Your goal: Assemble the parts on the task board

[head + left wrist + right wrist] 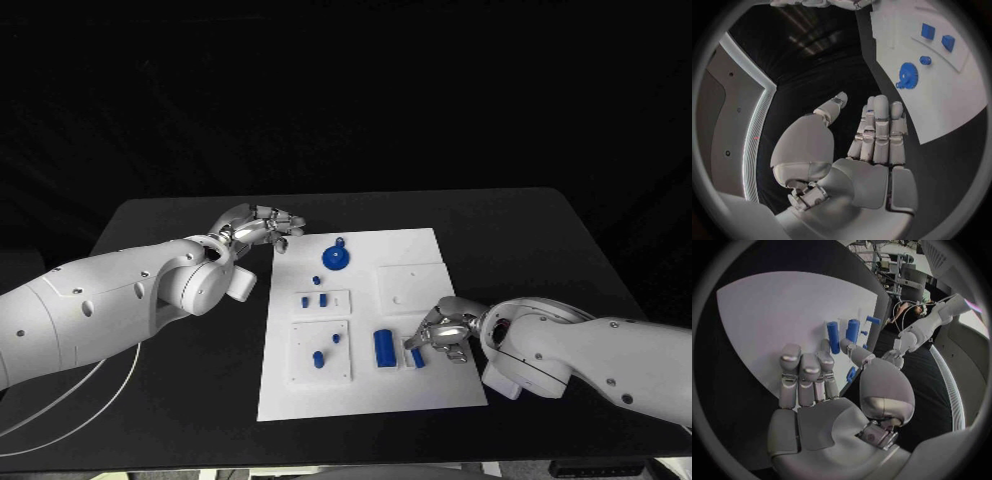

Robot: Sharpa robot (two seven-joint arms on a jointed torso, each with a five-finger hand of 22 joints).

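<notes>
Right robot hand (444,332) hovers over the task board (411,250), part open above a small blue part (415,357) beside the blue block (385,348) — left robot hand (260,227) hovers empty, fingers apart, off the board's far-left corner over the table (173,215).

Two big white arms, smooth and round like shells. The left arm (101,305) has small dark dots (maybe screws) and a thin white cable (65,395) at lower left. Each ends in a shiny silver hand (260,226).
</notes>
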